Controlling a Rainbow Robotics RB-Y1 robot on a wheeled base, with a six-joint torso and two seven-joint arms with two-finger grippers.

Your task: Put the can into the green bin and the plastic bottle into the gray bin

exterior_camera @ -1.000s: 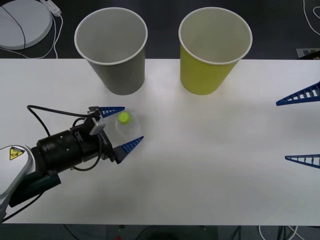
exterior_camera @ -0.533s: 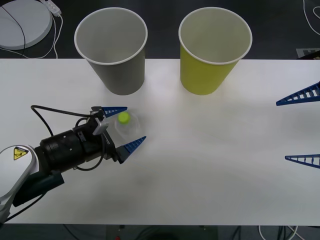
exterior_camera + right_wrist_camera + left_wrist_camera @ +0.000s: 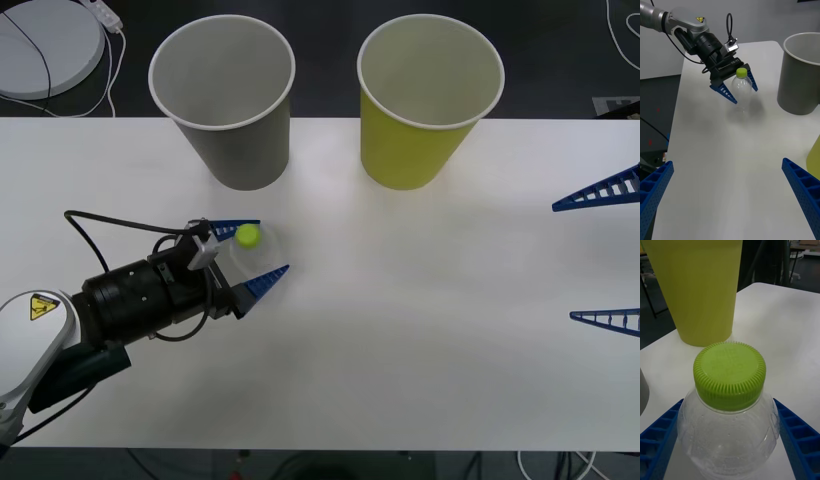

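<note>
Your left gripper has its fingers apart around the upright plastic bottle on the table; an off-centre squeeze may tip it short of the gray bin.

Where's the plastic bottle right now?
The plastic bottle stands upright on the table's left side, between the open left gripper's fingers, in front of the gray bin.

Table: we see a plain white top spanning the front view, its far edge meeting a dark floor.
Round disc: we note a pale gray circular object on the floor beyond the table's far left corner.
Cable: we trace a white cord beside the disc, ending in a small white block.
</note>
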